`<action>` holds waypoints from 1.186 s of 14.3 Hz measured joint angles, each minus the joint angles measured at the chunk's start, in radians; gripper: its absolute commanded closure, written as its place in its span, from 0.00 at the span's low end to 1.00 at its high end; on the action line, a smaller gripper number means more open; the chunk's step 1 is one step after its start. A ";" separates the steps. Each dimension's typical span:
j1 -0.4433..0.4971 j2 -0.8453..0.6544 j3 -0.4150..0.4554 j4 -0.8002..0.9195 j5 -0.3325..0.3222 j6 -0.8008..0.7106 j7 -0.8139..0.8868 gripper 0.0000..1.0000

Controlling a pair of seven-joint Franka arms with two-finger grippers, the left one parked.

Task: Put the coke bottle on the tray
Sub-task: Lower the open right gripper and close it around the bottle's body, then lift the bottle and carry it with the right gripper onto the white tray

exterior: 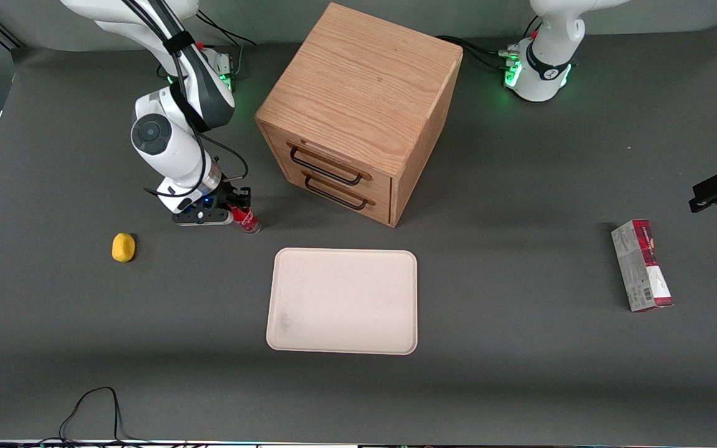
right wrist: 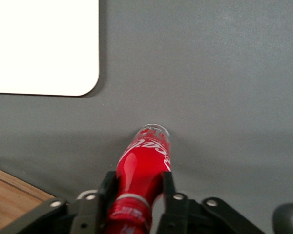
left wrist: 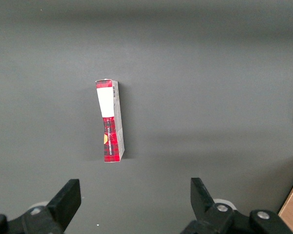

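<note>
The coke bottle is small and red with white lettering. It stands on the grey table, a little farther from the front camera than the tray's near corner. My right gripper is closing on the coke bottle's neck; in the right wrist view the bottle sits between the two black fingers, its clear base on the table. The cream tray lies flat nearer the front camera, in front of the drawer cabinet; its rounded corner shows in the right wrist view.
A wooden drawer cabinet with two black handles stands beside the gripper. A yellow lemon lies toward the working arm's end. A red-and-grey carton lies toward the parked arm's end and shows in the left wrist view.
</note>
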 measured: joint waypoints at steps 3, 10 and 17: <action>0.000 0.000 0.001 0.000 0.000 0.000 0.000 1.00; -0.002 0.000 0.000 0.271 -0.001 -0.291 -0.002 1.00; -0.013 0.201 -0.003 0.991 -0.070 -0.828 -0.004 1.00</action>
